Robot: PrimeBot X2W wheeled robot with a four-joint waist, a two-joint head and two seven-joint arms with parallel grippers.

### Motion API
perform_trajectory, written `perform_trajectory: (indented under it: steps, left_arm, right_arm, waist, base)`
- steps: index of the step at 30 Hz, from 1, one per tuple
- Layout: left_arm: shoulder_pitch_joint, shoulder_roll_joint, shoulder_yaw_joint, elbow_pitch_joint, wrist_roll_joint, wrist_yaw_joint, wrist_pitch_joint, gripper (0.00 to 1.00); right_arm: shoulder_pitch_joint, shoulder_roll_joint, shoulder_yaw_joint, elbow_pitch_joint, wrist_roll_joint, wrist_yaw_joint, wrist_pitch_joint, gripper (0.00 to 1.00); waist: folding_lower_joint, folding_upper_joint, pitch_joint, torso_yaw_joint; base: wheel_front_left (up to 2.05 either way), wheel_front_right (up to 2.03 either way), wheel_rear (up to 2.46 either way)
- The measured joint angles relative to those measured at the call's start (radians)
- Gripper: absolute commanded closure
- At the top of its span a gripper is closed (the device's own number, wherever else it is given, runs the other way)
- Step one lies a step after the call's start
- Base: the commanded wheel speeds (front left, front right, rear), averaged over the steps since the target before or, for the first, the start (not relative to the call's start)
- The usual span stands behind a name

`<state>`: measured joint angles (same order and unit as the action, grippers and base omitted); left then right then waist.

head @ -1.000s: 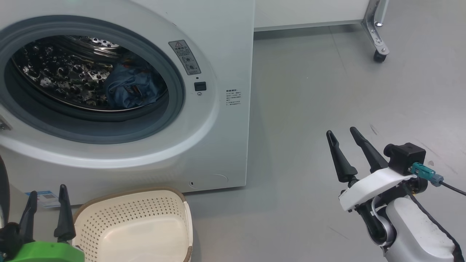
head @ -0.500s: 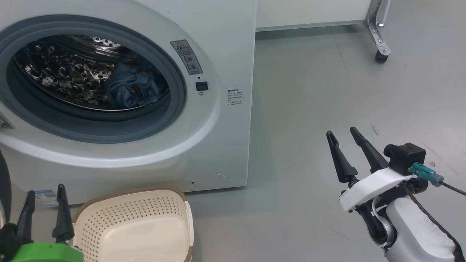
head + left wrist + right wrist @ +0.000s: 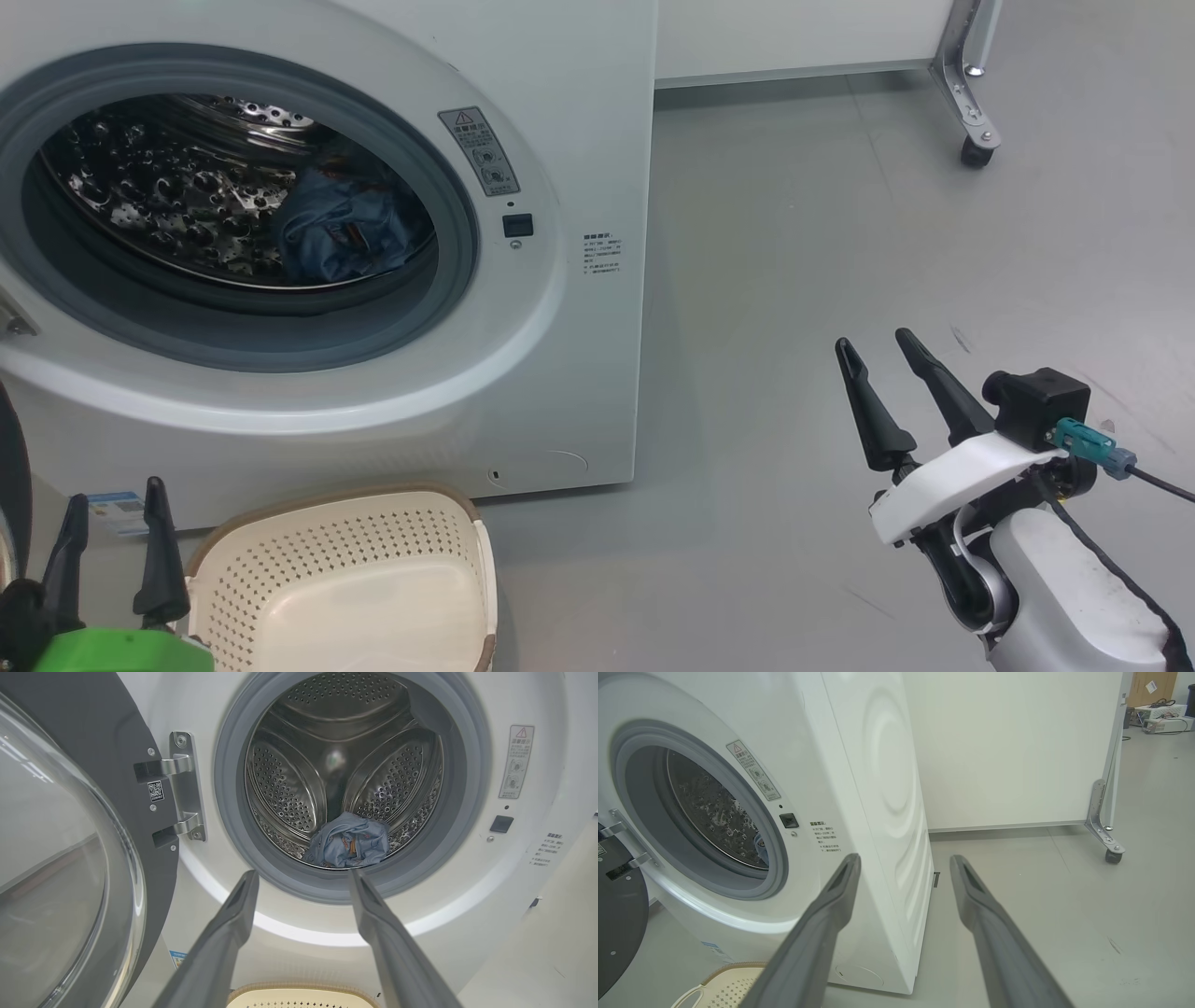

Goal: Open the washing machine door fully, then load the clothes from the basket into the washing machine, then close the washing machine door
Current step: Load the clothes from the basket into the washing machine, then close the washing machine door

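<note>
While the left gripper (image 3: 302, 871) gapes (fingers apart), the clothes (image 3: 348, 842) lie ahead inside the drum (image 3: 285, 779).

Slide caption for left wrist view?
Open left gripper faces the drum, blue clothes inside, door swung open at left.

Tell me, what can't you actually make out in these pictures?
Washing machine door: left wrist view, cut off by the left edge.
Basket: head view, near end cut off by the bottom edge.
Clothes: left wrist view, one blue bundle in the drum; folds hide how many pieces.
Warning label: head view, print too small to read.
</note>
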<state>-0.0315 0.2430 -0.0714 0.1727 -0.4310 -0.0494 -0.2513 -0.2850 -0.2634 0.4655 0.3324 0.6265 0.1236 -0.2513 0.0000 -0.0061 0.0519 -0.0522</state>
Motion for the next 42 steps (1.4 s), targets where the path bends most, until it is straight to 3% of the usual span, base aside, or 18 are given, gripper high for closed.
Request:
perform_trajectory:
  steps: [42]
  left_arm:
    - [0.018, -0.021, 0.025, -0.011, 0.007, -0.01, 0.0, 0.0]
  right_arm:
    - [0.0, -0.008, -0.004, 0.001, 0.009, 0.0, 0.0, 0.0]
  waist:
    - [0.0, 0.0, -0.001, 0.004]
  base:
    - [-0.65, 0.51, 0.14]
